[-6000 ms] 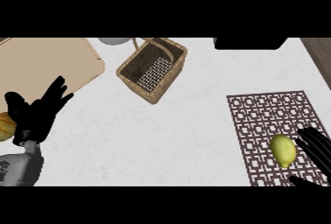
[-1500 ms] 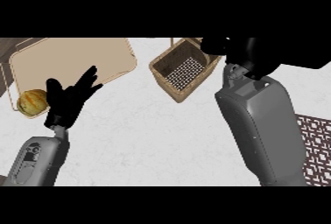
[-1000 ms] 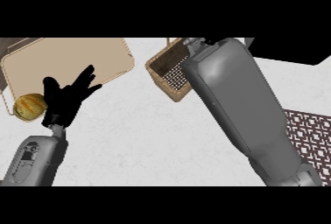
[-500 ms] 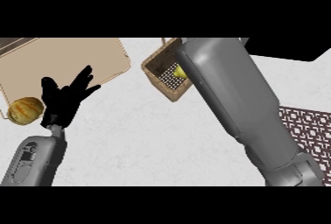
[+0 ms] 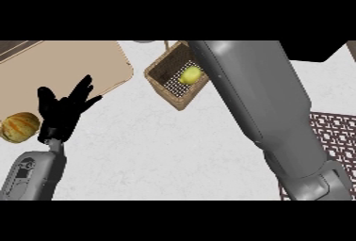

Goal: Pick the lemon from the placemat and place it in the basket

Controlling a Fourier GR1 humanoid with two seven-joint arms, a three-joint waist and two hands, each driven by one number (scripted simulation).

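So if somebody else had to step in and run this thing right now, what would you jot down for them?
Left hand: open, fingers up, resting at the view's left, holding nothing.
Right hand: hidden; only its grey forearm shows, stretched across toward the basket.
Lemon: lying inside the basket.
Placemat: at the right edge, no lemon on the part that shows.
Done: lemon is in the basket.
Left: bring the right arm back clear of the basket.
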